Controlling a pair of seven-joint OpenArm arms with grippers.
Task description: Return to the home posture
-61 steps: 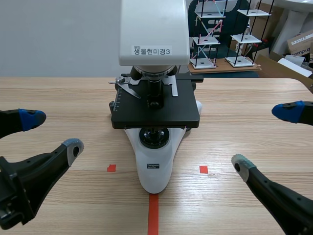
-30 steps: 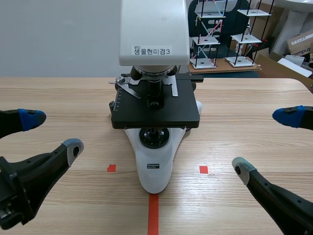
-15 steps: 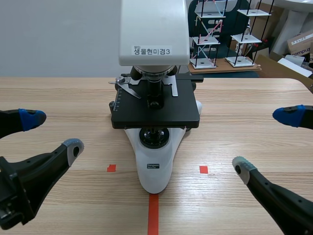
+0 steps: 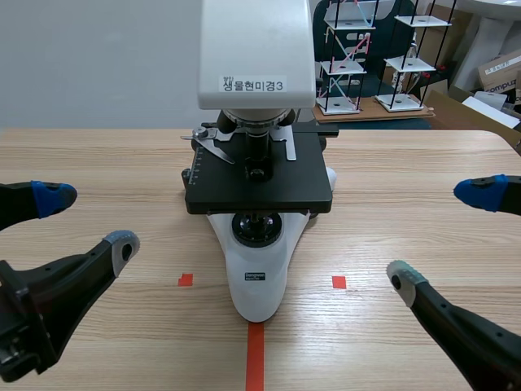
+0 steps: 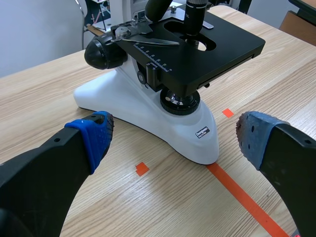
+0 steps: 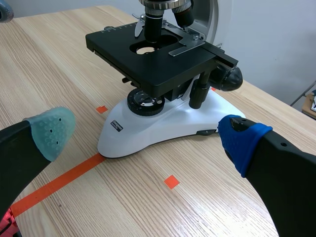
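Left gripper [image 4: 87, 220] hangs low over the table [image 4: 407, 163], fingers spread wide and holding nothing, just where it was two seconds ago. Right gripper [image 4: 440, 235], wider still and empty, seems to have slipped back a touch toward the robot, then stopped. Between them the microscope [image 4: 259, 183] stands unmoved, well apart from both.

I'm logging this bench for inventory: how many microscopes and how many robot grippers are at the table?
microscope: 1
grippers: 2, the left gripper and the right gripper, both open
total: 3
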